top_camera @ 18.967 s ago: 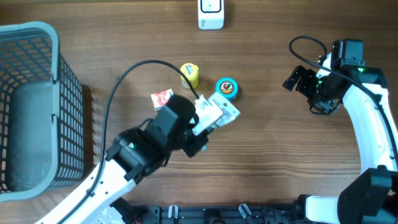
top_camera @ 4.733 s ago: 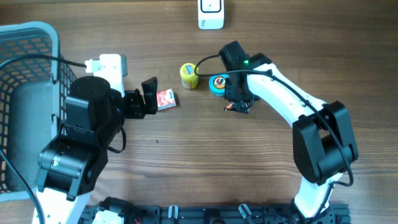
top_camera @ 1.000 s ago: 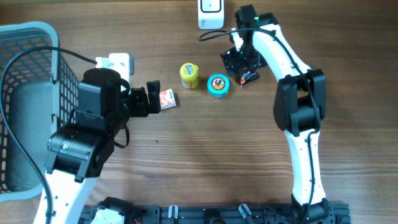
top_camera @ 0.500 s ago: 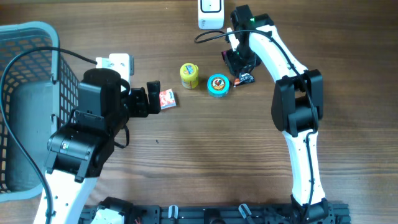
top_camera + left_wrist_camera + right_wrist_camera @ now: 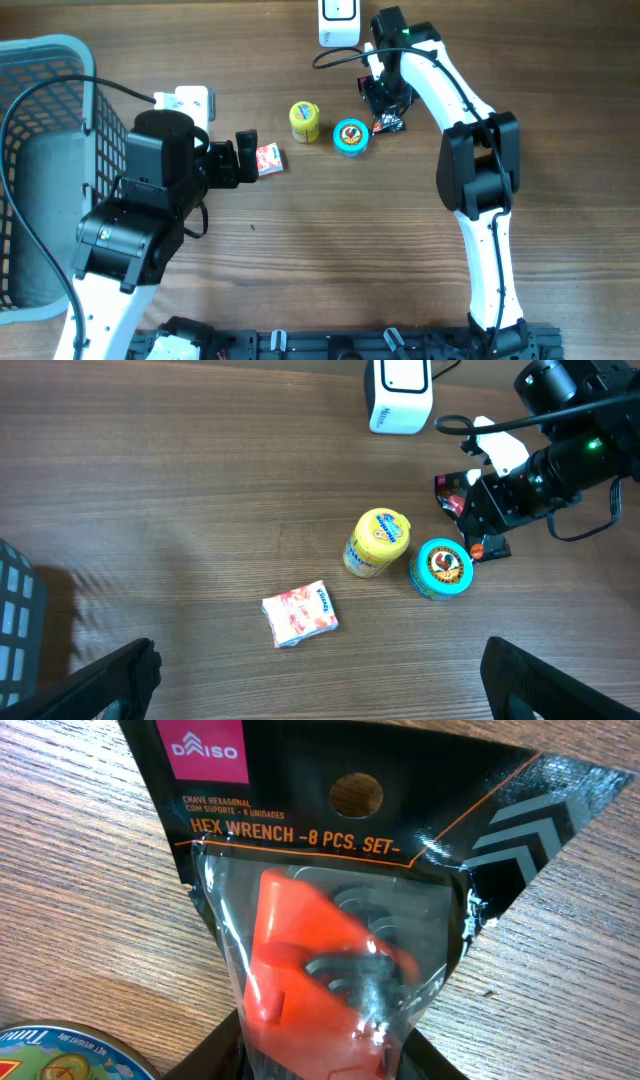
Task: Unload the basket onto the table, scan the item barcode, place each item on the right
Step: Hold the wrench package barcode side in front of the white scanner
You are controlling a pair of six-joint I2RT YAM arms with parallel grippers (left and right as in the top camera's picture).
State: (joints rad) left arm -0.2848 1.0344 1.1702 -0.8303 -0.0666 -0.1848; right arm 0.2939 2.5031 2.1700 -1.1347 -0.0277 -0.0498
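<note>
A black "hex wrench set" packet (image 5: 330, 840) with an orange holder inside a clear blister lies flat on the wood, and my right gripper (image 5: 330, 1065) is shut on its lower end. From overhead the packet (image 5: 390, 123) pokes out below the right gripper (image 5: 380, 102), just under the white barcode scanner (image 5: 338, 22) at the table's far edge. My left gripper (image 5: 325, 680) hangs open over bare wood with nothing between its fingers, and a small red-and-white packet (image 5: 298, 613) lies just ahead of it. No barcode shows on the packet's visible face.
A yellow can (image 5: 304, 120) and a round blue tin (image 5: 350, 136) sit left of the hex wrench packet, the tin close to it. The red-and-white packet (image 5: 266, 158) lies by the left gripper (image 5: 240, 155). A blue mesh basket (image 5: 90, 120) fills the left edge.
My right gripper went from open to shut on the hex wrench packet and shifted slightly left with it. The left arm has moved up and to the left, and its gripper has opened.
</note>
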